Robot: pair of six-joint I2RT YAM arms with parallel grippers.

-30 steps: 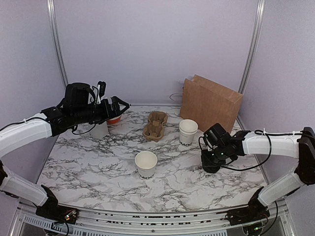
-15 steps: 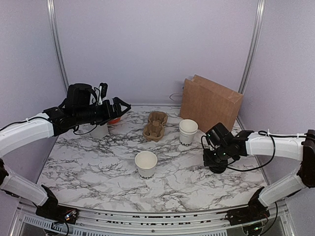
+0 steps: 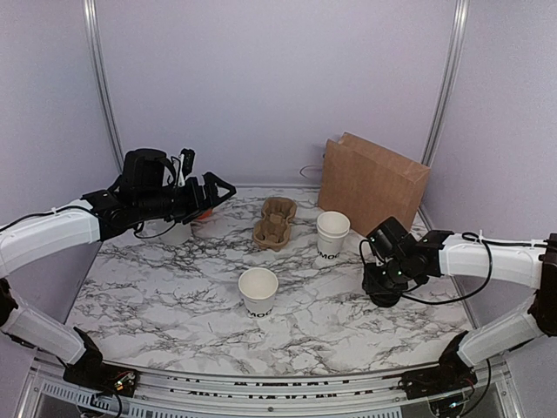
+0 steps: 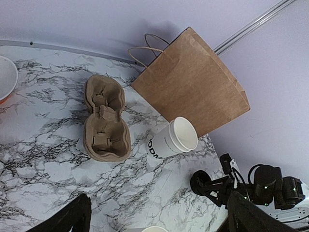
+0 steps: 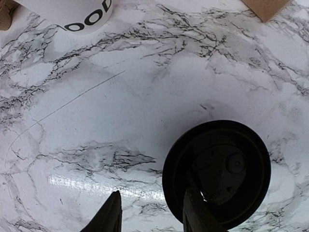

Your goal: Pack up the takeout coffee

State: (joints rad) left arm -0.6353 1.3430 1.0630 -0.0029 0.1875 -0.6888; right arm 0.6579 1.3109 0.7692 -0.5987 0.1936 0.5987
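Note:
No lidded takeout coffee is in view. Two lidless white paper cups with black lettering stand on the marble, one in the middle (image 3: 258, 292) and one further back (image 3: 332, 233) (image 4: 173, 140). A round black lid (image 5: 217, 174) (image 3: 383, 294) lies flat on the table at the right. My right gripper (image 3: 380, 283) (image 5: 152, 215) hangs just over it, open: one finger lies across the lid's left part, the other is off it over bare marble. My left gripper (image 3: 218, 187) (image 4: 157, 220) is raised at the back left, wide open and empty.
A brown paper bag (image 3: 372, 185) (image 4: 193, 82) stands at the back right. A cardboard cup carrier (image 3: 275, 223) (image 4: 105, 118) lies at the back centre. An orange-rimmed bowl (image 4: 6, 79) and a grey-white holder (image 3: 177, 231) sit under the left arm.
My right gripper's jaws have parted from a shut grip at the black lid, which stays on the table. The left arm has drifted slightly to the right.

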